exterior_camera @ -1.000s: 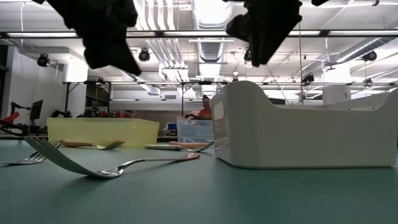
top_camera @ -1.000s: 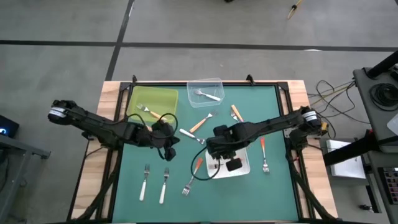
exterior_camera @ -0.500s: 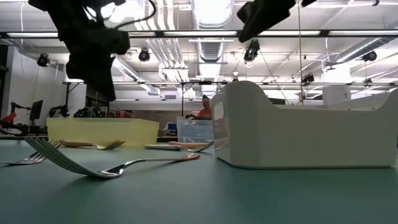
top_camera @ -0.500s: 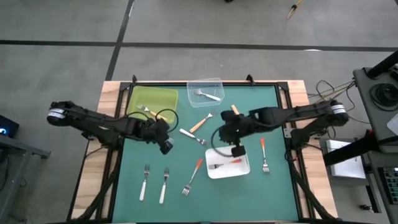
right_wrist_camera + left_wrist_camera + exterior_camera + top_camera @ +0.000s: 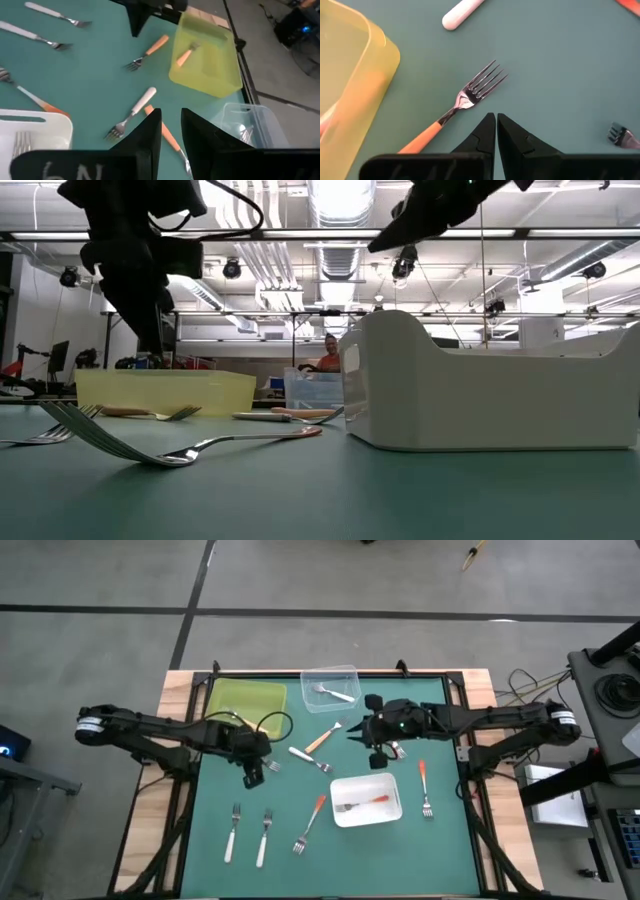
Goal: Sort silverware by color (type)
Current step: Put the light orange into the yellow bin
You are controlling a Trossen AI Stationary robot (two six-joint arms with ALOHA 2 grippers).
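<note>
A red-orange fork (image 5: pixel 364 804) lay in the white tray (image 5: pixel 392 810), freshly dropped there. My right tool (image 5: pixel 352 732) had risen away toward the clear bin (image 5: pixel 330 676), fingers slightly spread and empty. My left tool (image 5: pixel 496 131), pressed together, hovered above a tan-handled fork (image 5: pixel 462 102) beside the yellow tray (image 5: pixel 247 700) on the worktop (image 5: pixel 440 840); that seemed next.
</note>
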